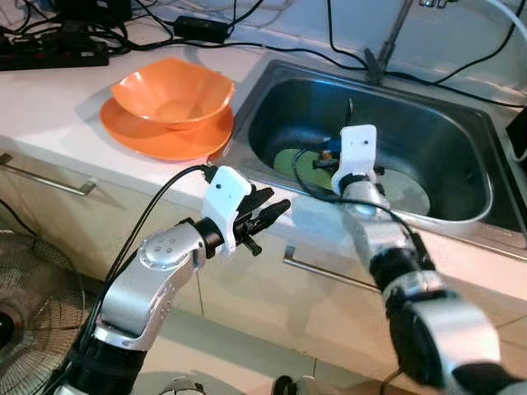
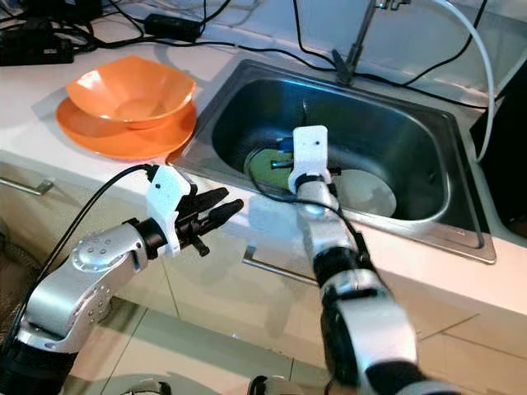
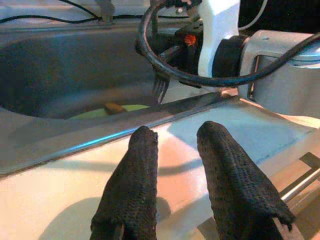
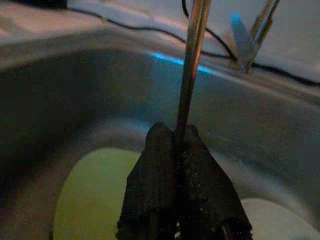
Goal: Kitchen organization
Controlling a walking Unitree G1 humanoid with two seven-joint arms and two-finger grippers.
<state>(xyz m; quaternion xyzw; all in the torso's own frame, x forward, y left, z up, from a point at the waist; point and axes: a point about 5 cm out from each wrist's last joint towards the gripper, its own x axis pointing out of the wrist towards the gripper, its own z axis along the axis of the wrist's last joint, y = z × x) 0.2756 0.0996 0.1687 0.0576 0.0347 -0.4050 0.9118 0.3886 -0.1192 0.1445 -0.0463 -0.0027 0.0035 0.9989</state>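
Observation:
My right gripper [image 4: 176,134] hangs just over the steel sink [image 1: 461,218], shut on a metal fork [image 4: 192,65]. The handle stands up between the fingers and the tines [image 3: 160,86] point down. Below them a green plate [image 1: 286,161] lies on the sink bottom, with a white plate [image 1: 409,196] beside it. My left gripper [image 1: 272,212] is open and holds nothing. It hovers just in front of the counter's front edge, left of the right arm, pointing toward the sink.
An orange bowl [image 1: 173,90] sits on an orange plate [image 1: 144,136] on the counter left of the sink. Black cables and a power strip [image 1: 49,49] run along the back. The faucet [image 1: 385,45] rises behind the sink. A fan [image 1: 25,329] stands on the floor at left.

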